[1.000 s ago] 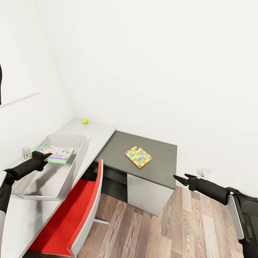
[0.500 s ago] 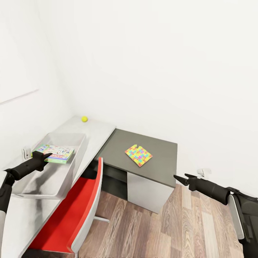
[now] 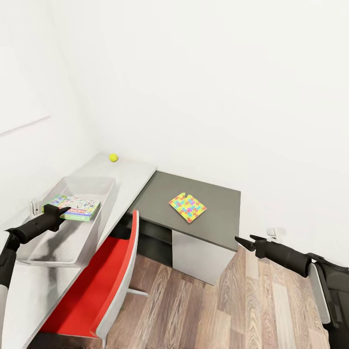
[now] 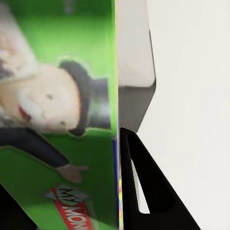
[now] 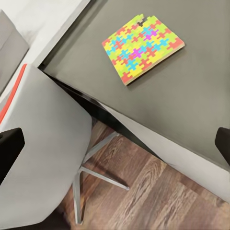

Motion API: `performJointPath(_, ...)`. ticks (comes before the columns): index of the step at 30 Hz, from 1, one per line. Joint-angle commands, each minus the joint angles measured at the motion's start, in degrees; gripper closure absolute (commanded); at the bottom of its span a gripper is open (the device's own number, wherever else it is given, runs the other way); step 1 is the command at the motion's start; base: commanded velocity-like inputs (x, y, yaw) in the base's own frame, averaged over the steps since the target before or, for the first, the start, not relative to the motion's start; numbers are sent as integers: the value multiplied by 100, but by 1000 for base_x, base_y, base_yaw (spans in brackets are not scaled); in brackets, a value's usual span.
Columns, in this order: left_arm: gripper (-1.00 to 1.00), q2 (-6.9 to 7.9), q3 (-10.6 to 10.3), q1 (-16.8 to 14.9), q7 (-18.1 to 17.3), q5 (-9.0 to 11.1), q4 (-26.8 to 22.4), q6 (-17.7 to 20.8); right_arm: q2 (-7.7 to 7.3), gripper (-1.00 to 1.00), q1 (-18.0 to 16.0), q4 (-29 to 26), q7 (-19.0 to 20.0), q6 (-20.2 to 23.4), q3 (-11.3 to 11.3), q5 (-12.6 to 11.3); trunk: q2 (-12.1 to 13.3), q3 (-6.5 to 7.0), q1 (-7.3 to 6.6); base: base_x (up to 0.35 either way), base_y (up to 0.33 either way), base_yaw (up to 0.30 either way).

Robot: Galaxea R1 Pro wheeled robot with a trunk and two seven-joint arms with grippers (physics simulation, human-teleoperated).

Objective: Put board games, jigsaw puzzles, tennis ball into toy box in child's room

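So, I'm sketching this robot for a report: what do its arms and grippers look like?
Both arms are matte black, round and tapering toward the wrist. The left gripper and right gripper end in slim, pointed black fingers, wedge-shaped with a slot cut through. A white-and-grey panel sits on the right arm's upper part. No cables or markings show.
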Motion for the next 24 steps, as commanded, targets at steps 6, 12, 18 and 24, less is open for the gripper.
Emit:
performJointPath(6, 100, -2, 15, -9, 26, 38, -2, 27, -1, -100, -2, -1, -2, 50, -4, -41, -11, -66, 3, 0, 0, 0)
performJointPath(12, 100, -2, 16, -9, 25, 37, -2, 27, 1, -100, -1, -1, -2, 50, -4, -41, -11, -121, 3, 0, 0, 0)
performJointPath(18, 100, -2, 17, -9, 25, 37, -2, 27, 6, -100, 0, -1, -1, 47, -4, -45, -11, -154, 3, 0, 0, 0)
performJointPath(24, 100, -2, 17, -10, 29, 37, -2, 26, 7, -100, 0, -1, -2, 47, -4, -47, -11, -163, 3, 0, 0, 0)
